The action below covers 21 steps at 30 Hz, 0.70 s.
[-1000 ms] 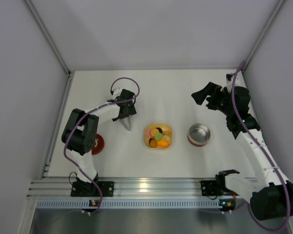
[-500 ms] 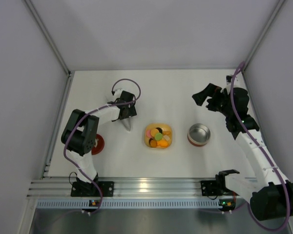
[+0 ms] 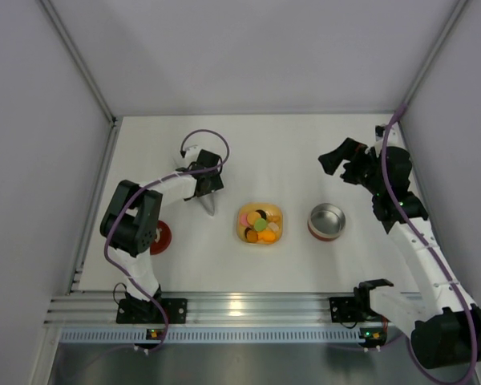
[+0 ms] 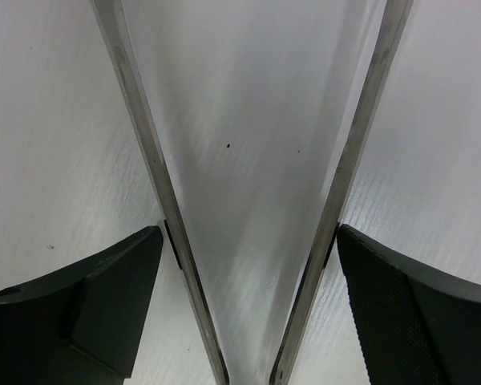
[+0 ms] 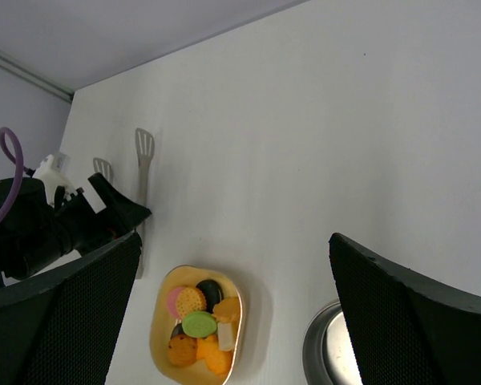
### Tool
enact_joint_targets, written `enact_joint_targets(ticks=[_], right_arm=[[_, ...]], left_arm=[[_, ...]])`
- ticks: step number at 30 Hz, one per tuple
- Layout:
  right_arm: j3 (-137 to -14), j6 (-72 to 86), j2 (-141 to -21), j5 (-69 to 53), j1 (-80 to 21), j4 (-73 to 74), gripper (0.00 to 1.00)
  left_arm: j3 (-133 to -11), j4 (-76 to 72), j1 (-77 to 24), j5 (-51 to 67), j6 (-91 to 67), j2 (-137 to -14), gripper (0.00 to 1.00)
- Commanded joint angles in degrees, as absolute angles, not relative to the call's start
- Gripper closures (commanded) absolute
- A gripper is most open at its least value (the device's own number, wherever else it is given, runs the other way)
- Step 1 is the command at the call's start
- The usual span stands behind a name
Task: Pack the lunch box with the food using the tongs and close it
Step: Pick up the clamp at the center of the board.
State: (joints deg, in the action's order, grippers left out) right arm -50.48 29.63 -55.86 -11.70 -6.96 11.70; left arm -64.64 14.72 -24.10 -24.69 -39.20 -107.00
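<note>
1. Pale grey walls close in a white worktop [image 3: 289, 152], with both arm bases bolted at its near edge.
2. The tongs [image 3: 212, 206] lie flat on the left half of the worktop, well apart from the other things.
3. The left gripper [image 3: 206, 191] is down over the tongs, its jaws spread wide. In the left wrist view one dark finger [image 4: 72, 321] is outside each silver arm of the V. Whether the pads press on the metal, I cannot tell.
4. The right gripper [image 3: 341, 164] hangs above the far right part of the worktop, jaws wide apart and holding nothing.
5. The steel bowl of the lunch box [image 3: 327, 220] stands uncovered to the right of centre, below the right gripper.
6. The red lid [image 3: 162, 237] lies on the left, partly hidden by the left arm.
7. A yellow dish [image 3: 277, 215] between bowl and tongs holds the food [image 3: 259, 224].
8. Only the right wrist view shows the flat slotted tips of the tongs; the left wrist view shows only the two arms and bare worktop.
</note>
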Motion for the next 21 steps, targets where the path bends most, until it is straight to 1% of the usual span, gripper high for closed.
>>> enact_joint_targets(ticks=[1, 3, 4, 7, 8, 10, 12, 18, 21], right_arm=[[-50.4, 28.9, -54.8, -10.9, -6.8, 12.7, 0.01], [-50.3, 29.1, -54.8, -11.0, -6.7, 12.6, 0.00], [-50.2, 29.2, -54.8, -11.1, -6.7, 12.5, 0.01], [-50.0, 29.4, -55.1, -11.3, -6.7, 12.3, 0.01], [-50.1, 29.4, -55.2, -11.4, -6.7, 12.2, 0.01], [-50.1, 29.4, -55.2, -11.4, -6.7, 12.3, 0.01], [-50.1, 29.4, -55.4, -11.3, -6.7, 12.2, 0.01], [-50.1, 29.4, -55.5, -11.7, -6.7, 12.2, 0.01], [-50.0, 29.5, -55.5, -11.9, -6.7, 12.0, 0.01]], left_arm=[[-62.1, 16.8, -24.1, -22.2, -42.5, -108.1, 0.09], [-61.8, 17.1, -24.0, -22.1, -42.5, -108.1, 0.13], [-61.6, 17.1, -24.1, -22.1, -42.5, -108.1, 0.18], [-61.1, 17.0, -24.3, -22.4, -42.0, -108.0, 0.28], [-61.0, 17.1, -24.4, -22.8, -41.8, -107.9, 0.38], [-60.7, 17.4, -25.2, -23.5, -41.2, -107.4, 0.48], [-60.6, 17.8, -25.7, -24.3, -41.0, -106.8, 0.55], [-62.6, 22.9, -28.6, -29.9, -39.0, -101.2, 0.54], [-64.1, 25.7, -29.1, -30.3, -37.8, -97.7, 0.51]])
